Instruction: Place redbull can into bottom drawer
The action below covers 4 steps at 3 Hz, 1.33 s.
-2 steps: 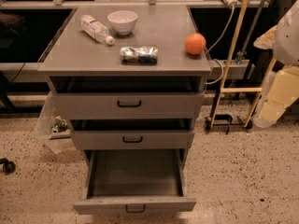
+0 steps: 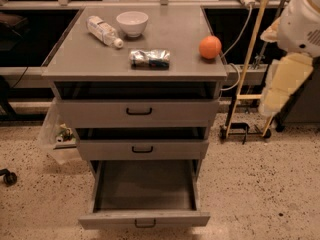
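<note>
Redbull can [image 2: 150, 58] lies on cabinet top [image 2: 175, 34], well left of gripper [image 2: 282, 84]; gripper open; bottom drawer [image 2: 145, 218] open, below-left.

White arm [image 2: 300, 24]; cream gripper [image 2: 274, 101] at right.

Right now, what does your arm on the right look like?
The arm is a rounded white shell with a small slotted grille, then a boxy cream-yellow segment below. No cables or markings show on it. The gripper is in view.
</note>
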Available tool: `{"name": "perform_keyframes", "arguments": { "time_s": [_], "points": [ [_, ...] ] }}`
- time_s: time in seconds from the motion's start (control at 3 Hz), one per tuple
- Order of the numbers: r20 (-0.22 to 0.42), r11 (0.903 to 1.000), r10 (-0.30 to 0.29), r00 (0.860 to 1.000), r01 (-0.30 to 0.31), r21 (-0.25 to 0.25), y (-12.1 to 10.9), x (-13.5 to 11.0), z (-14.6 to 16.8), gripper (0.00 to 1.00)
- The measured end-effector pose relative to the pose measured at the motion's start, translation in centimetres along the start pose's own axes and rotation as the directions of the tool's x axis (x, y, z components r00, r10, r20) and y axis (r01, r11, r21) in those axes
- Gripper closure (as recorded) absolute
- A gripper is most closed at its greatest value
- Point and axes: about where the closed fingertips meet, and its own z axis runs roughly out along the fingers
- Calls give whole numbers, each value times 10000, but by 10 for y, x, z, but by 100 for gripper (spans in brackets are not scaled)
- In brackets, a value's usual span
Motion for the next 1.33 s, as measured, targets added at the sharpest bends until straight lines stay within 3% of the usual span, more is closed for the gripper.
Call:
{"name": "perform_keyframes", "arguments": {
  "time_s": [0.33,0.67,1.0,1.33],
  "points": [
    [204,9999,-116,9997,115,68,-34,-21,12,0],
    [386,9999,132,9992,-133,33,-92,-52,43,0],
    [475,9998,102,9988,-109,145,-95,-56,43,0],
    [1006,9998,42,9949,-64,213,-101,-55,46,0]
  ]
}}
